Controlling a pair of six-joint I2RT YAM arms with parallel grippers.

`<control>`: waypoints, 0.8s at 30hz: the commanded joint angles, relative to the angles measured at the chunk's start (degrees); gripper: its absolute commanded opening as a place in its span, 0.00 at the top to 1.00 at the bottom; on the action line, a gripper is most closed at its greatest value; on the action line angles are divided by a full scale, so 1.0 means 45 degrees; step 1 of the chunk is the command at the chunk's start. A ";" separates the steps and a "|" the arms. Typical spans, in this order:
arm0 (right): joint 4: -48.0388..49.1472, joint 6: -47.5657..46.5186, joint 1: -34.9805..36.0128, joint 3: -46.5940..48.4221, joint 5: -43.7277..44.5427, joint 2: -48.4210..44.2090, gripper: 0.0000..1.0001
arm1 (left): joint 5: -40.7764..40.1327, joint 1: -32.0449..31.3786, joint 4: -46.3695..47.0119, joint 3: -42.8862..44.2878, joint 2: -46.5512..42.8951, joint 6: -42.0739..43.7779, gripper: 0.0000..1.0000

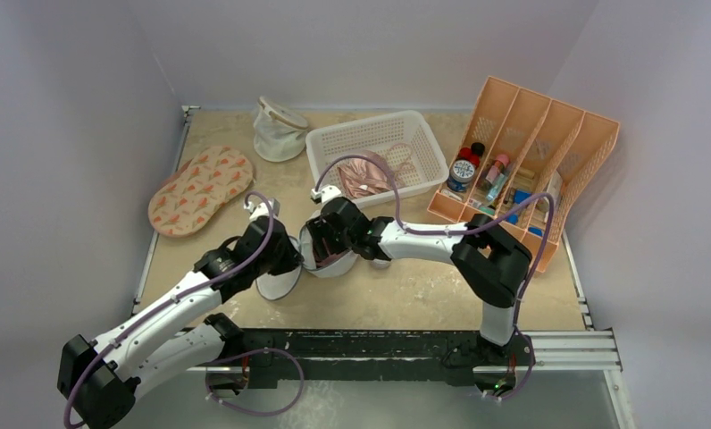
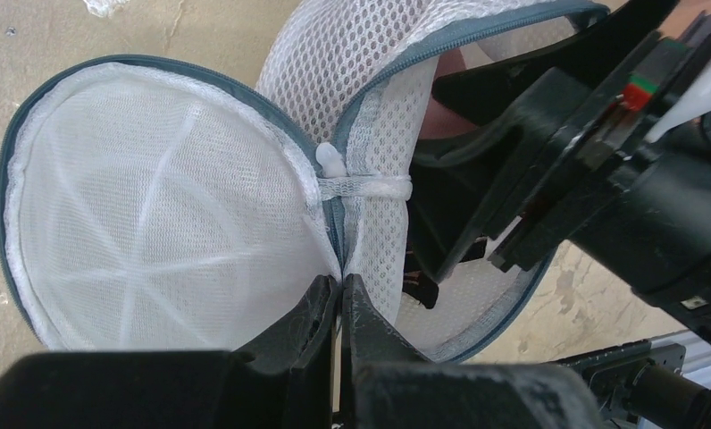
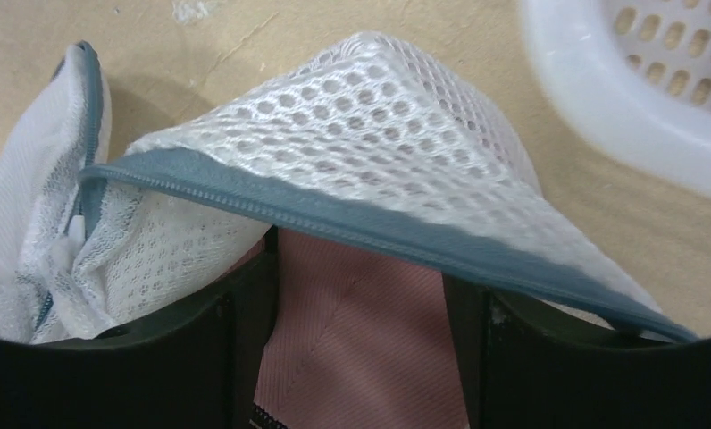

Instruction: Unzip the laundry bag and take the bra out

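Observation:
The laundry bag lies unzipped mid-table, its round lid swung open to the left. My left gripper is shut on the seam where the lid joins the mesh body. My right gripper reaches into the bag's mouth under the grey-blue zipper rim. Its fingers stand wide apart, and the pink ribbed bra fills the gap between them. The fingertips are hidden under the rim. In the top view the right gripper is at the bag's opening and the left gripper is beside it.
A white basket holding pink fabric stands just behind the bag. An orange divided organizer with bottles is at the right. A patterned oval pad and a white mesh pouch with a tan rim lie at the back left.

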 commanded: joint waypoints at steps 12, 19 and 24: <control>-0.0150 0.0166 0.0411 0.0568 0.0747 0.0760 0.49 | -0.0051 0.0011 0.0624 -0.0443 -0.0311 -0.0177 1.00; -0.0419 0.0079 0.0421 0.0885 0.0444 -0.0277 0.72 | -0.0032 0.0013 0.0513 -0.0362 -0.0330 -0.0215 1.00; -0.0434 0.0232 0.0424 0.0844 0.0234 -0.0765 0.83 | 0.0046 0.0009 0.0529 -0.0327 -0.0234 -0.0177 1.00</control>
